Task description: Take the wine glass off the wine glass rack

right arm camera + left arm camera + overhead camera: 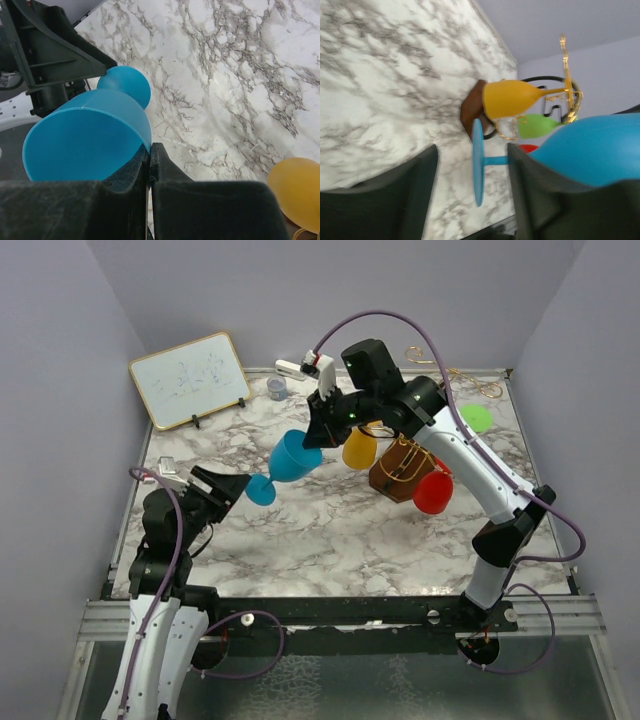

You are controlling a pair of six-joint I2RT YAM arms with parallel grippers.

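Note:
A blue wine glass (295,455) hangs on its side in the air left of the wine glass rack (400,468), a gold wire stand on a brown wooden base. My right gripper (318,435) is shut on the rim of its bowl (85,135). My left gripper (235,485) is open, and the glass's foot (477,160) and stem sit between its fingers without being clamped. A yellow glass (359,447), a red glass (433,492) and a green glass (476,418) hang on the rack. The rack (472,107) shows behind the blue glass in the left wrist view.
A small whiteboard (190,378) stands at the back left. A grey roll (277,387) and a white object (290,367) lie at the back edge. The gold wire curls at the back right are the upper part of the rack. Grey walls close in the table.

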